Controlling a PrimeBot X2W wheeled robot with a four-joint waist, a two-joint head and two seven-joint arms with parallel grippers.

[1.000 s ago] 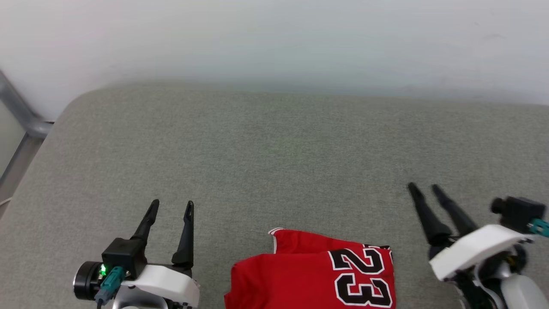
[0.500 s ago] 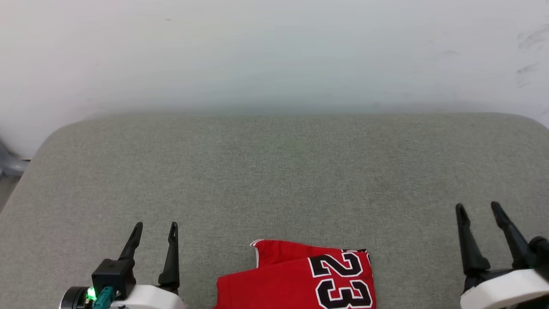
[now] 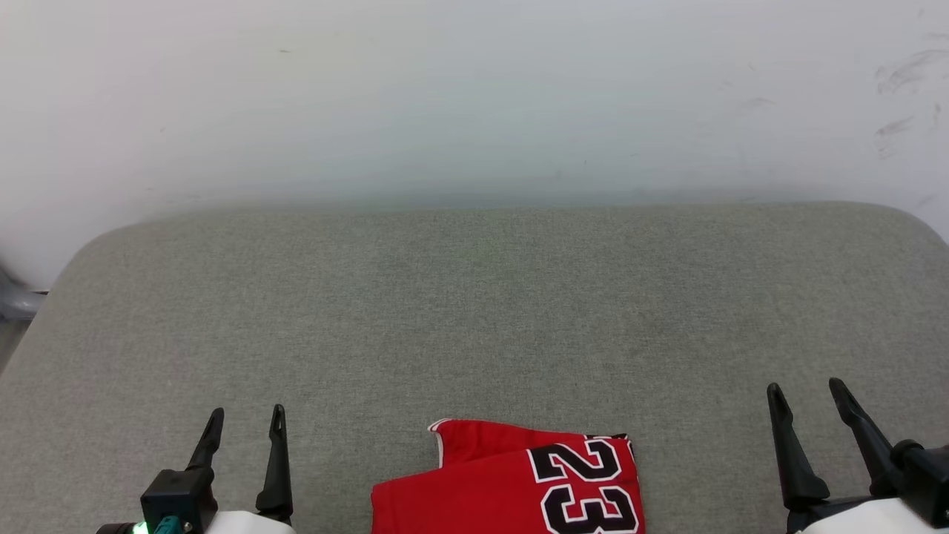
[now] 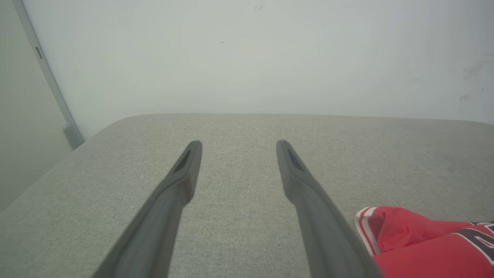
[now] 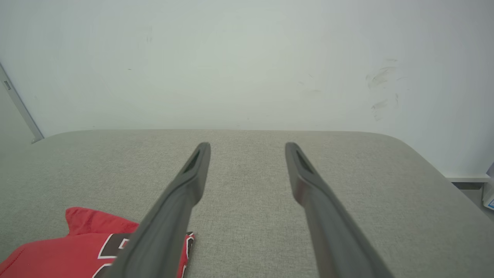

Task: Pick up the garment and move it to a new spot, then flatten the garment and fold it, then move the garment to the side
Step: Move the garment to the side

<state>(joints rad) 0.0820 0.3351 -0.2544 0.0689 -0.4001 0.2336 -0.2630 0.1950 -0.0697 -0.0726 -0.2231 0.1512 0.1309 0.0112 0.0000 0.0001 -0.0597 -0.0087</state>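
The garment (image 3: pixel 511 482) lies folded as a red bundle with black, white-edged "23" numbers at the near middle of the grey cushion (image 3: pixel 474 311). It also shows at the lower right in the left wrist view (image 4: pixel 424 243) and at the lower left in the right wrist view (image 5: pixel 77 247). My left gripper (image 3: pixel 246 412) stands open to the garment's left, nothing between its fingers (image 4: pixel 185 173). My right gripper (image 3: pixel 807 387) stands open to the garment's right, also empty, its fingers (image 5: pixel 193 173) pointing at the far wall. Neither gripper touches the garment.
A pale wall (image 3: pixel 474 96) rises right behind the cushion's far rounded edge. A grey metal frame (image 3: pixel 15 300) stands off the cushion's left side. The cushion's right edge (image 5: pixel 436 170) drops away near the wall.
The head camera has tilted and turned, so the whole picture has shifted. The right gripper has swung from a leftward tilt to stand straighter and farther right. The garment lies as it did.
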